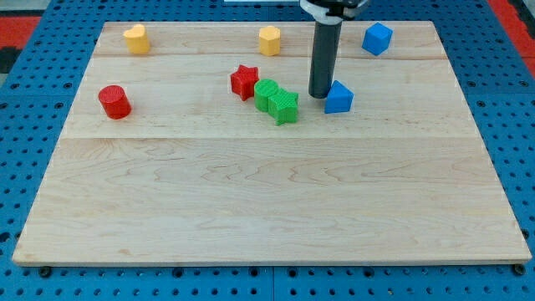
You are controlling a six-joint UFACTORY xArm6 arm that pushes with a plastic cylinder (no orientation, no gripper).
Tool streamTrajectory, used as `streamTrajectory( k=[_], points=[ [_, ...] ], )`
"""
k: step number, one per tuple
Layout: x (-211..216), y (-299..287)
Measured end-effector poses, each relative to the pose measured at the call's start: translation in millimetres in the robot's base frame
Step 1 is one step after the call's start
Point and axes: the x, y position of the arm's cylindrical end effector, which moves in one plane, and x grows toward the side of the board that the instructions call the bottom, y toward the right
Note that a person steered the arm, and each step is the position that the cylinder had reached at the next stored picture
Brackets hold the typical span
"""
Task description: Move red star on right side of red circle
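The red star (244, 81) lies on the wooden board a little above the board's middle, touching a green round block (267, 94). The red circle (114, 101) stands far off at the view's left. My tip (320, 94) rests on the board to the right of the star, between the green star-shaped block (285, 106) and a blue block (338, 98), close beside the blue one. The tip is apart from the red star.
A yellow heart-like block (137, 38) sits at the top left, a yellow hexagon-like block (269, 40) at top centre, a blue cube (377, 38) at top right. The board (267, 201) lies on a blue pegboard.
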Motion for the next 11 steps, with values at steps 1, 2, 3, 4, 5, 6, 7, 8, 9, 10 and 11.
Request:
streamTrajectory(
  k=[1, 2, 3, 4, 5, 6, 7, 8, 9, 10, 11],
  points=[
    [11.8, 28.7],
    [24.0, 61.0],
    [30.4, 84.1],
    [28.9, 77.9],
    [16.0, 61.1],
    [-2.3, 61.1],
    [-15.6, 61.1],
    [-16.2, 28.4],
    [-22.8, -8.7],
    [-43.0, -18.5],
    [-43.0, -59.8]
  ],
)
